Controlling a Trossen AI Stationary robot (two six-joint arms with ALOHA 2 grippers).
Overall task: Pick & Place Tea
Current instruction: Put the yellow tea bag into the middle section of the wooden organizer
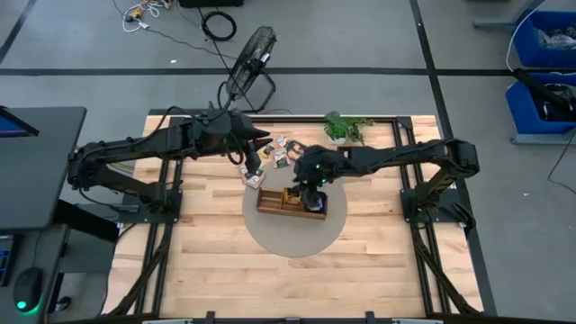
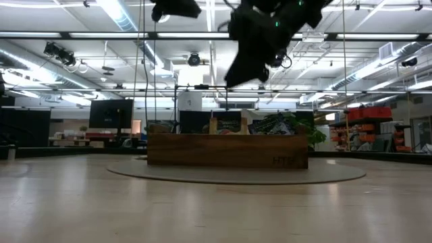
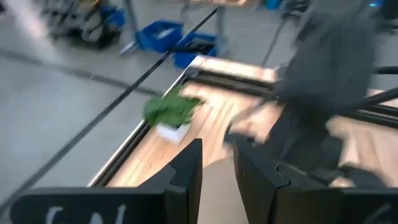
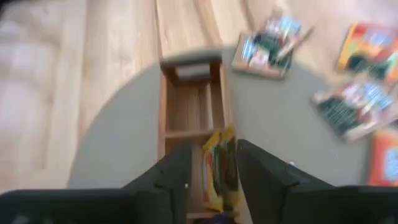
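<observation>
Tea packets: small flat square tea-bag packets [image 4: 277, 42], several loose on the light wooden table [image 1: 207, 261] and the round grey mat [image 1: 292, 243], upper centre of the high view.
Tray: long brown wooden three-compartment tray [image 4: 189, 102] at mat centre; yellow-orange packets [image 4: 219, 165] upright in one compartment.
Right gripper [image 4: 210, 168]: above that compartment, fingers parted, nothing held.
Left gripper [image 3: 217, 165]: over the loose pile; narrow gap, grasp cannot be told.
Progress: some stowed, most left.

A grey floor [image 1: 378, 36] crossed by dark lines surrounds the wooden table [image 1: 207, 261], with a fan [image 1: 251, 56] at 12 o'clock, blue bins [image 1: 545, 72] at 2 o'clock, and ceiling strip lights [image 2: 118, 12] overhead.
</observation>
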